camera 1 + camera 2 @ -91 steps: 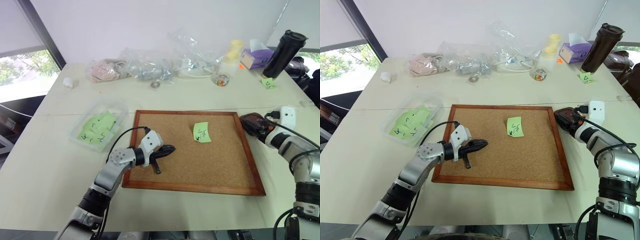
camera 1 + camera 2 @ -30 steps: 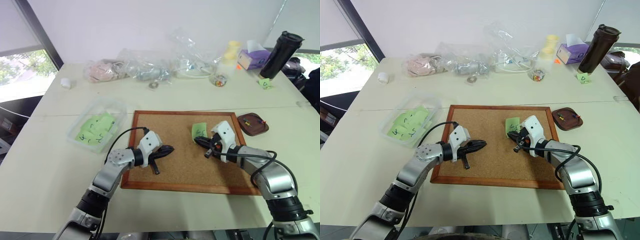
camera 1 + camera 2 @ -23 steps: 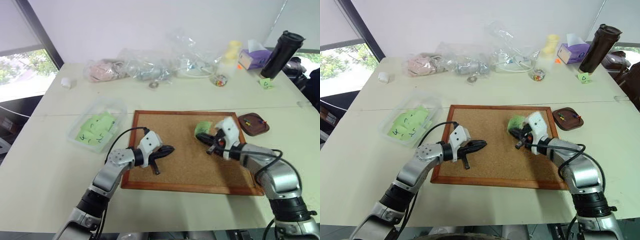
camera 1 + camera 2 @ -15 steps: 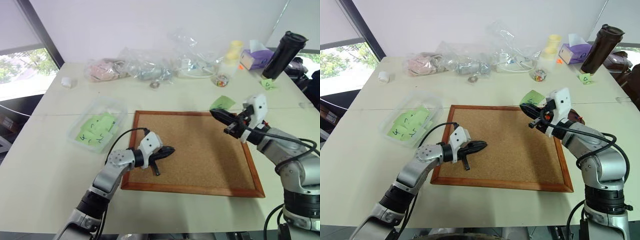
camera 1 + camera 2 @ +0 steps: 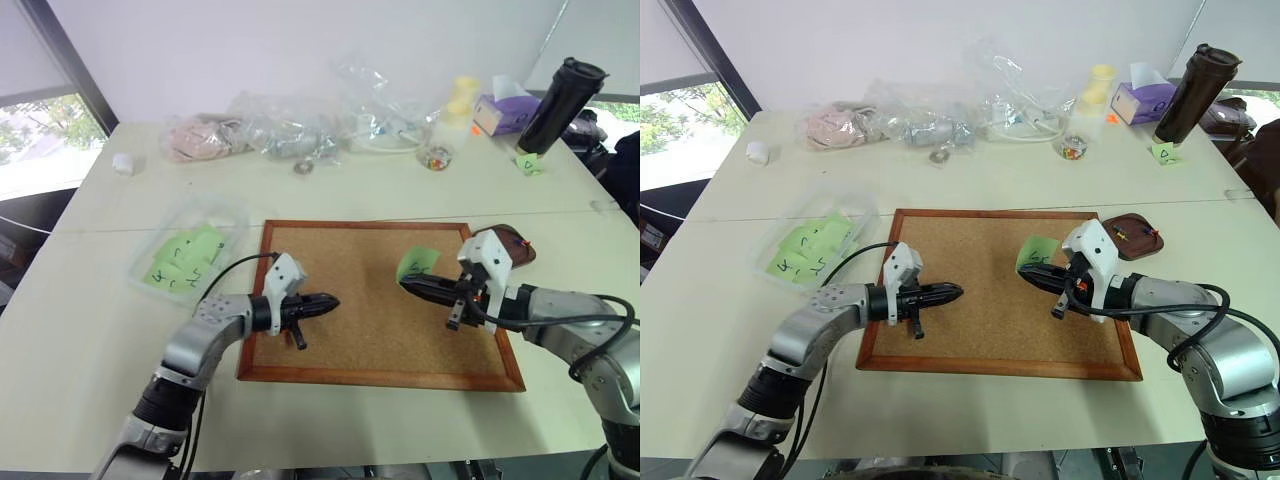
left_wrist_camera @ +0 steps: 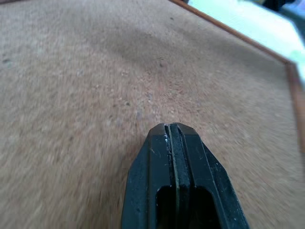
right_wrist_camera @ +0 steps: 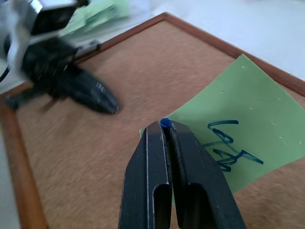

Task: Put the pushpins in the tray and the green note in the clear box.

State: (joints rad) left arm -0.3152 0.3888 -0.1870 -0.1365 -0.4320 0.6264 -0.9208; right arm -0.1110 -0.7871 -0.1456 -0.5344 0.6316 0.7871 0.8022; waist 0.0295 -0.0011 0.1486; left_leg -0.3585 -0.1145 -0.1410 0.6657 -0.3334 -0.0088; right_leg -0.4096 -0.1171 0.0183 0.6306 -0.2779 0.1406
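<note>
My right jaws [image 7: 166,128] are clamped on a blue-headed pushpin [image 7: 165,123] carrying the flimsy square light-green sticky note [image 7: 228,137] above the wood-framed cork board [image 5: 370,330]. I judge paper and pin light and easily dropped, so the pin's head is the place to grip. My left jaws [image 6: 171,130] are closed and empty, and the clear plastic box [image 5: 190,256] lies well apart on the table [image 5: 80,330].

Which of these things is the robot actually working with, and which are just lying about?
In the job: green note, pinched in the right gripper; blue pushpin at its tips; tray; clear box.
Just lying about: plastic bags, dark bottle, tissue box, small green note beside the bottle.
</note>
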